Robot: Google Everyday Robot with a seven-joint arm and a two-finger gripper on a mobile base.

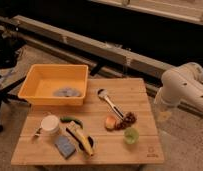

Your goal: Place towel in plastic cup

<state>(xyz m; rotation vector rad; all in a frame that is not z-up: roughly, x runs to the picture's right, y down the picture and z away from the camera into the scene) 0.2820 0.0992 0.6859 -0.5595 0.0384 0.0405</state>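
- Arm (184, 89): white shell cut off by the right edge of the frame.
- Gripper (164, 113): pale smear hanging under the arm, just off the table's (137, 97) right edge. Its outline is lost against the floor.
- Towel (65, 92): grey patch in the yellow bin (41, 80) at the back left corner, folds too blurred to read.
- Plastic cup (130, 135): near the front right corner, inside unreadable.
- Brown clump (128, 120): just behind the cup, too blurred to name.
- Dark stand (1, 75): cut by the left edge.

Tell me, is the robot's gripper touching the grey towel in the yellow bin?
Apart. The camera view shows the gripper off the right edge of the table, while the towel lies in the yellow bin at the left.
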